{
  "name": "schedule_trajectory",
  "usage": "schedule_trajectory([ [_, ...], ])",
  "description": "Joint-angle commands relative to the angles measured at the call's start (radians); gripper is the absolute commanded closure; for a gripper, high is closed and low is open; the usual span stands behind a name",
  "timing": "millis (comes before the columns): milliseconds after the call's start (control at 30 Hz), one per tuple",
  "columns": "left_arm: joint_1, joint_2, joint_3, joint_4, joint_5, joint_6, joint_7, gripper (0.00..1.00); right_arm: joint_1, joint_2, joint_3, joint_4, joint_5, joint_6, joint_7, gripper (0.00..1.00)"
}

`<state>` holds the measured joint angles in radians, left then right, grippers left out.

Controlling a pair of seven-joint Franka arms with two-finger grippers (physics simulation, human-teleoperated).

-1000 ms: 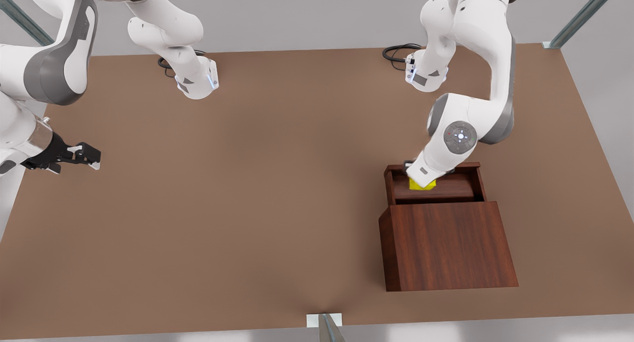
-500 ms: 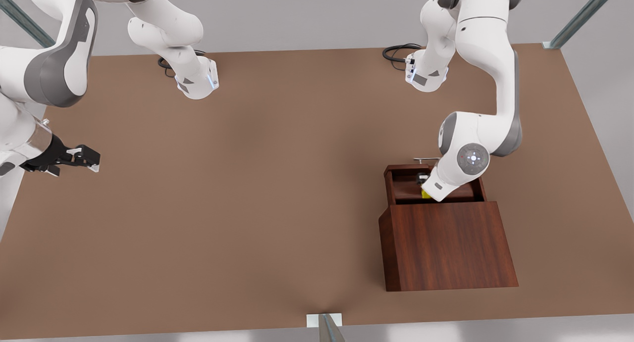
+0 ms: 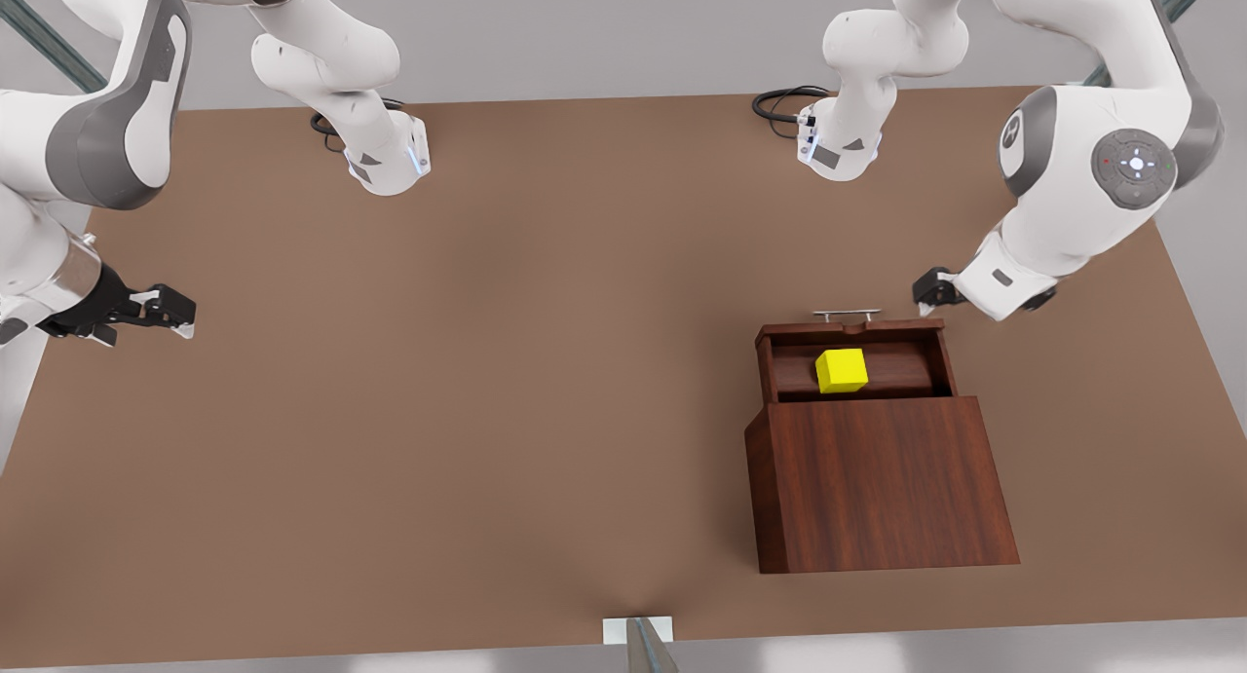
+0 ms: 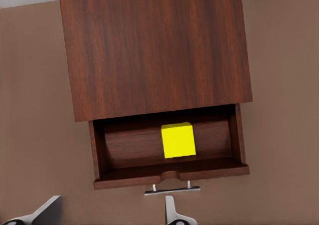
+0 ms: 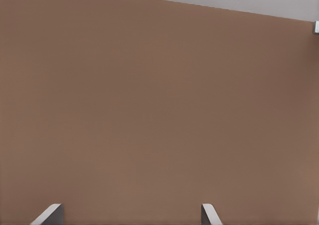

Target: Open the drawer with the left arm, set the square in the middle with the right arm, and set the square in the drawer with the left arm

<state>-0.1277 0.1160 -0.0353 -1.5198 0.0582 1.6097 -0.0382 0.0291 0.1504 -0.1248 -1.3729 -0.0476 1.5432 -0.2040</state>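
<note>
square [image 3: 842,371] inside open drawer [image 3: 855,334]

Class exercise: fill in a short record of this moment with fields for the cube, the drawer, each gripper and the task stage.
square: yellow cube resting inside the drawer, nothing gripping it
drawer: pulled out of the wooden cabinet, silver handle free
left gripper: open, raised off the drawer, beside the handle on the front view's right
right gripper: open, waiting over bare table at the front view's left edge
task stage: cube placed in the open drawer
</note>
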Motion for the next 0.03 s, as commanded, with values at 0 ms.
schedule_trajectory([
  [0,0.002,-0.001,0.000,0.000,0.043,0.001,0.000,0.00,-0.001,0.000,0.000,0.000,0.000,0.000,0.000,0.00],
])
